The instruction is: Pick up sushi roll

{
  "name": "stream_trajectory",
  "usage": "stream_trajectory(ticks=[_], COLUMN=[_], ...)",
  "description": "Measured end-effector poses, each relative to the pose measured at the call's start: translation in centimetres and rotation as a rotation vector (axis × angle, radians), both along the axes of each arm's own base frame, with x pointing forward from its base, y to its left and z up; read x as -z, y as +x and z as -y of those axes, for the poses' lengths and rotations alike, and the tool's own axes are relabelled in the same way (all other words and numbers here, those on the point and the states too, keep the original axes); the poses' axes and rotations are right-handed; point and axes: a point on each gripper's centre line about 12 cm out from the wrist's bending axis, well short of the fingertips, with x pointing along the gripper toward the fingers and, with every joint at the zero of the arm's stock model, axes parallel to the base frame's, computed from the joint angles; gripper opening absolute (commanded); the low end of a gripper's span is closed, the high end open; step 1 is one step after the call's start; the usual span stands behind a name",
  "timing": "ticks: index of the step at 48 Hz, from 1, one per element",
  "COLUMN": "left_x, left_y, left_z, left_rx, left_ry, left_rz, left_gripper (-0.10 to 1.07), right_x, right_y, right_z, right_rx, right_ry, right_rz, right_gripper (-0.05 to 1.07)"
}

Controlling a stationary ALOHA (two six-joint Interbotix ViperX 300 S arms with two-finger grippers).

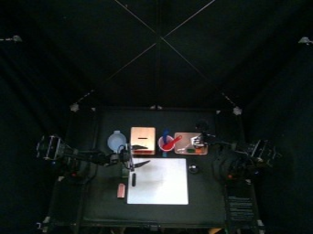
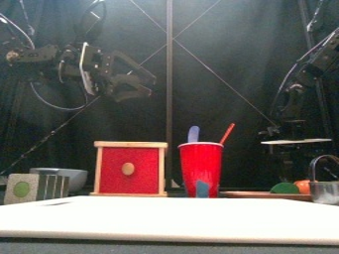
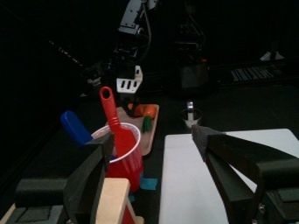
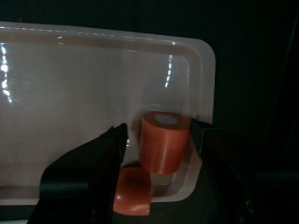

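As its jaws straddled the orange sushi roll [image 4: 166, 142] in the pinkish-beige tray [image 4: 70, 70], the right gripper [image 4: 162, 166] stood open, poised to grasp; the left gripper [image 3: 152, 162] hung open near the wooden box.

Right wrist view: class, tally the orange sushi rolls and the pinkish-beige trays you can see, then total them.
orange sushi roll: 2
pinkish-beige tray: 1
Total: 3

I'm seeing a glossy pinkish-beige plastic tray [image 4: 70, 52], smooth matt orange sushi roll pieces [image 4: 163, 144], a shiny red plastic cup [image 2: 201, 167], and a wooden red-faced box [image 2: 130, 169].
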Motion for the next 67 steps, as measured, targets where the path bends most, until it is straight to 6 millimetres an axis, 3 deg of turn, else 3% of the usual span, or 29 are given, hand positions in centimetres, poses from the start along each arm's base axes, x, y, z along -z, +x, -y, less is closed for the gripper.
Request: stream_trajectory(ticks=[12,19,34,52,59,67], left_x=[-0.1,-0.1,-0.5,-4.2,-3.9,-3.3], left_y=[0.1,0.1,0.0,-1.2,-1.9,-2.5], left_z=[0.0,-0.1,0.0,0.5,1.0,1.9], left_rx=[-0.002,-0.003,-0.001,0.006,0.024,0.065], left_ry=[0.0,-0.003,-0.006,-0.049,-0.088,-0.151], left_rz=[0.005,0.005,0.016,0.137,0.13,0.058], left_gripper=[1.02,1.02,1.02,1.02,1.02,1.02], right_x=[-2.5,-5.5,-10.6,-13.4,-14.2,-13.9], right_y=[-0.5,-0.3,1.3,6.2,7.5,8.5], right_z=[-0.2,-1.2,-7.2,-14.0,-16.3,-17.2], right_rx=[0.007,-0.046,-0.354,-0.903,-1.111,-1.201], right_ry=[-0.053,-0.135,-0.27,-0.394,-0.449,-0.452], right_rz=[0.049,0.155,0.507,0.805,0.88,0.902], right_gripper=[0.91,0.9,0.9,0.9,0.9,0.9])
